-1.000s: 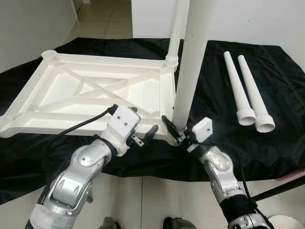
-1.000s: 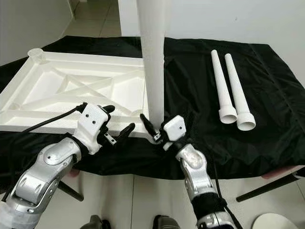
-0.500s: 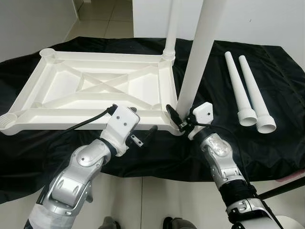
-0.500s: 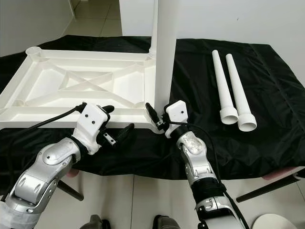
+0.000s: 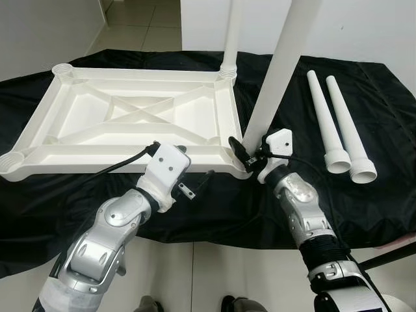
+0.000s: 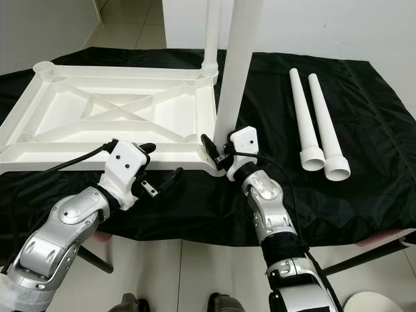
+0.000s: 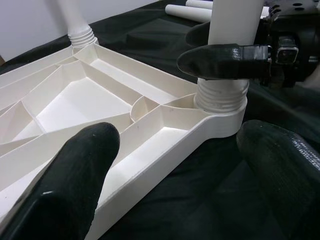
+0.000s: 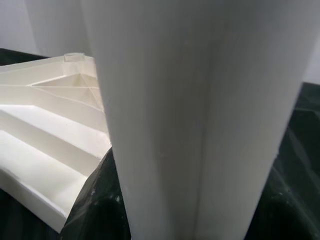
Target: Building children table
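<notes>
- Tabletop (image 5: 130, 123), a white plastic slab, lies upside down on the black-draped desk (image 5: 292, 84), ribbed underside facing up.
- One leg (image 5: 229, 39) stands upright in the far corner socket on my right side; I judge that one done.
- A second leg (image 5: 279, 65) sits with its threaded end in the near right corner socket (image 7: 220, 100), leaning away from upright, so I judge it only partly seated.
- My right claw (image 5: 250, 154) grips this leaning leg low down, just above the socket, fingers closed round it.
- My left claw (image 5: 195, 185) hovers near the tabletop's near edge, fingers spread wide, holding nothing.
- Two spare legs (image 5: 338, 127) lie side by side on the desk, well apart to my right, wide ends toward me.
- The far left corner socket (image 5: 63, 68) and near left corner socket (image 5: 12, 162) both stand empty.
- By my reckoning the job is under half done: straighten and seat the second leg, then fit the two spares.
</notes>
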`<state>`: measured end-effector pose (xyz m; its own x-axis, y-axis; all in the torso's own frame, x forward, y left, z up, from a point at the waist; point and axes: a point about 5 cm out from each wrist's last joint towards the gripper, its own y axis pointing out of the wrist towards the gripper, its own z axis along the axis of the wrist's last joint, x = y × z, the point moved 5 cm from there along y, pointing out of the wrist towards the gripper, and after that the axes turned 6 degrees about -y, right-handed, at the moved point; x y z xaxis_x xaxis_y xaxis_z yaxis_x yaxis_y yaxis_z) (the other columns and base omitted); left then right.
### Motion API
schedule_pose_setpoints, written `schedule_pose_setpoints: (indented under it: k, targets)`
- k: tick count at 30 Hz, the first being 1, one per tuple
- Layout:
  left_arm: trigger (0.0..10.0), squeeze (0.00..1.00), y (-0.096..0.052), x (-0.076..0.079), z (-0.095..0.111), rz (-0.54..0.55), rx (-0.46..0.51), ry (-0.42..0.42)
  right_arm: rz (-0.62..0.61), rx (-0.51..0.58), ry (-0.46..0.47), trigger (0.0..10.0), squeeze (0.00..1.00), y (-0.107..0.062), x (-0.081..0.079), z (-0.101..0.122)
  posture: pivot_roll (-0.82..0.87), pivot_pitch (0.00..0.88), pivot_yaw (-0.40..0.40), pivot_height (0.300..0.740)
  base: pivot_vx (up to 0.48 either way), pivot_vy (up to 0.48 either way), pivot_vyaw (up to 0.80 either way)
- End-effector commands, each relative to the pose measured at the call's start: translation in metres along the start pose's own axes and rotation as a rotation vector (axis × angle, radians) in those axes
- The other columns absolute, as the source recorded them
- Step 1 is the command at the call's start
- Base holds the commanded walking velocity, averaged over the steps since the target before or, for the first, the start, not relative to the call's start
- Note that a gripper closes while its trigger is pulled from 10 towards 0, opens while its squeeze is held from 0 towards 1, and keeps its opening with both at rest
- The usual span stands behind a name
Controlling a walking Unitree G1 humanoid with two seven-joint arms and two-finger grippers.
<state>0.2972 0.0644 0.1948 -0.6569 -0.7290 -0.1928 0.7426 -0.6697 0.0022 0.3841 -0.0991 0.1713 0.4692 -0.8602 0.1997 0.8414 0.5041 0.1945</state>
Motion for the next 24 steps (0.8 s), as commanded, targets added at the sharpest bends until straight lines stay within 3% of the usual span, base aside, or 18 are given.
schedule_pose_setpoints:
  k: [1, 5, 7, 8, 10, 12, 15, 18, 23, 24]
  targets:
    - [10.0, 0.0, -0.001, 0.004, 0.004, -0.037, 0.008, 0.002, -0.046, -0.198, 0.167, 10.0, 0.0, -0.019, -0.002, -0.052, 0.0, 0.14, 0.011, 0.74, 0.0, 0.0, 0.0]
    - [10.0, 0.0, -0.001, 0.004, 0.004, -0.037, 0.01, 0.005, -0.035, -0.204, 0.156, 10.0, 0.0, -0.019, -0.004, -0.053, 0.0, 0.134, 0.011, 0.74, 0.0, 0.0, 0.0]
    - [10.0, 0.0, -0.001, 0.004, 0.005, -0.038, 0.011, 0.006, -0.021, -0.239, 0.198, 10.0, 0.0, -0.02, -0.008, -0.06, 0.0, 0.132, 0.009, 0.74, 0.0, 0.0, 0.0]
    - [10.0, 0.0, -0.001, 0.004, 0.005, -0.039, 0.011, 0.007, -0.017, -0.169, 0.119, 10.0, 0.0, -0.019, -0.008, -0.05, 0.0, 0.131, 0.009, 0.74, 0.0, 0.0, 0.0]
    - [10.0, 0.0, -0.001, 0.004, 0.005, -0.039, 0.011, 0.007, -0.017, -0.169, 0.119, 10.0, 0.0, -0.019, -0.008, -0.05, 0.0, 0.131, 0.009, 0.74, 0.0, 0.0, 0.0]
    - [10.0, 0.0, -0.001, 0.004, 0.005, -0.039, 0.01, 0.008, 0.002, -0.078, 0.032, 10.0, 0.0, -0.018, -0.011, -0.034, 0.0, 0.13, 0.008, 0.74, 0.0, 0.0, 0.0]
    - [10.0, 0.0, -0.001, 0.004, 0.005, -0.039, 0.01, 0.009, -0.003, -0.025, -0.001, 10.0, 0.0, -0.018, -0.01, -0.023, 0.0, 0.127, 0.006, 0.74, 0.0, 0.0, 0.0]
    - [10.0, 0.0, -0.002, 0.004, 0.005, -0.036, 0.011, 0.01, 0.001, 0.111, -0.087, 10.0, 0.0, -0.023, -0.01, 0.003, 0.0, 0.124, 0.004, 0.74, 0.0, 0.0, 0.0]
    - [10.0, 0.0, -0.002, 0.005, 0.005, -0.036, 0.011, 0.01, -0.004, 0.123, -0.09, 10.0, 0.0, -0.025, -0.007, 0.006, 0.0, 0.122, 0.004, 0.74, 0.0, 0.0, 0.0]
    - [10.0, 0.0, -0.001, 0.005, 0.004, -0.039, 0.01, 0.009, 0.014, 0.105, -0.131, 10.0, 0.0, -0.025, -0.007, 0.006, -0.01, 0.118, 0.005, 0.74, 0.0, 0.0, 0.0]
